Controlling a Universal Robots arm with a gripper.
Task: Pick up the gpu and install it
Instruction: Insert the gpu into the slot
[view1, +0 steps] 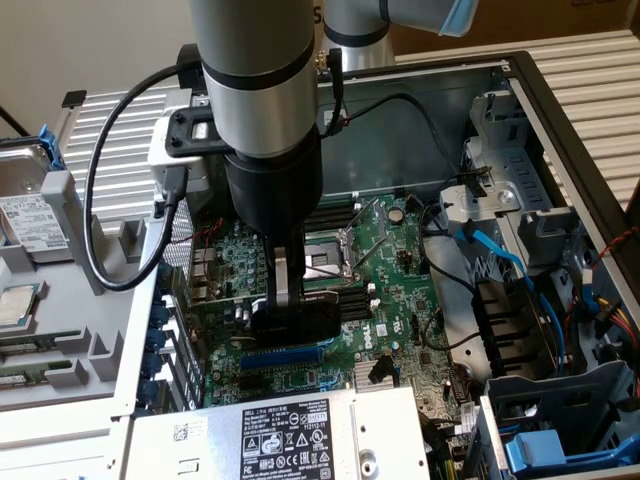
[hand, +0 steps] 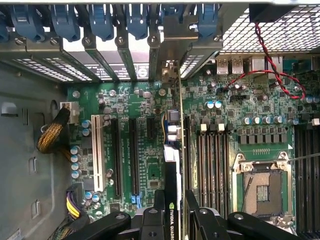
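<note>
Open tower case with the arm reaching down into it. The two-fingered black gripper (view1: 289, 300) (hand: 175, 206) is clamped on the gpu (view1: 300, 318) (hand: 171, 182), a thin green card with a black cooler block. It holds the card on edge over the large green motherboard (view1: 395, 255) (hand: 150, 100), near that board's middle. Whether the card's lower edge has entered a slot cannot be told.

Surroundings, placed from the motherboard:
- On the board, long black expansion slots (hand: 116, 155) run along one side of the card and a bank of black memory slots (hand: 212, 165) along the other.
- Beyond the memory slots sits the square, metal-framed processor socket (view1: 325, 258) (hand: 262, 187).
- A blue slot (view1: 285, 355) lies on the board just beside the card, toward the silver labelled power supply box (view1: 300, 430), which covers the board's near edge.
- Along the board's rear edge, a row of blue plastic bracket latches (hand: 100, 20) tops the perforated slot covers; twisted red and black wires (hand: 270, 57) cross the same edge.
- Off the board toward the exterior view's right stands the grey drive cage (view1: 520, 170), with a blue data cable (view1: 500, 255) draped between cage and board.
- A yellow braided cable (hand: 50, 137) rests on the case floor beside the board.

Open room is narrow: the card stands in the lane between the slot rows.
</note>
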